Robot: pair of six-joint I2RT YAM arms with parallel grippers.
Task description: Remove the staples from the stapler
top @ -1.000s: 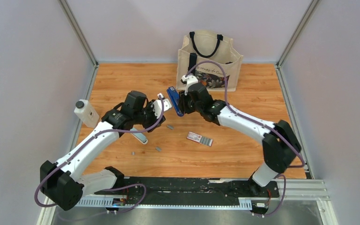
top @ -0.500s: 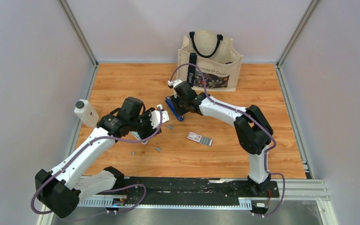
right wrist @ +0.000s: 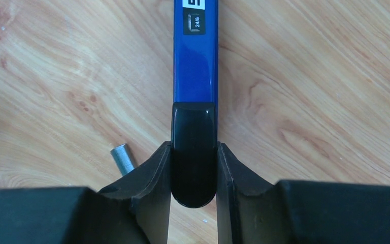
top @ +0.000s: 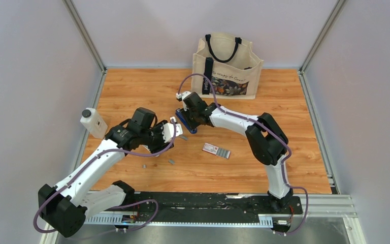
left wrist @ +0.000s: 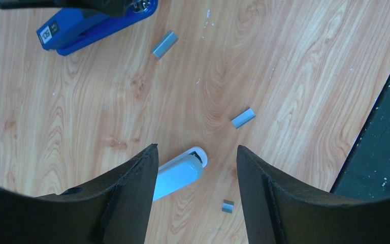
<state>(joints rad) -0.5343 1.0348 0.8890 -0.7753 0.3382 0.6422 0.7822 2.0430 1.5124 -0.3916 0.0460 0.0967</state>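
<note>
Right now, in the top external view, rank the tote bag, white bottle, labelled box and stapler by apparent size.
1. tote bag
2. white bottle
3. Not ranked: the labelled box and the stapler look similar in size, and the stapler is partly hidden.

Open tabletop (top: 284, 112) right of the small box (top: 216, 150); tote bag (top: 227, 66) behind the right gripper (right wrist: 193, 147), bottle (top: 93, 122) at far left.

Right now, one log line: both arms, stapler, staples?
right gripper: jaws shut on stapler end | left gripper: jaws open, empty, over pale blue object | staples: three loose strips on table
</note>
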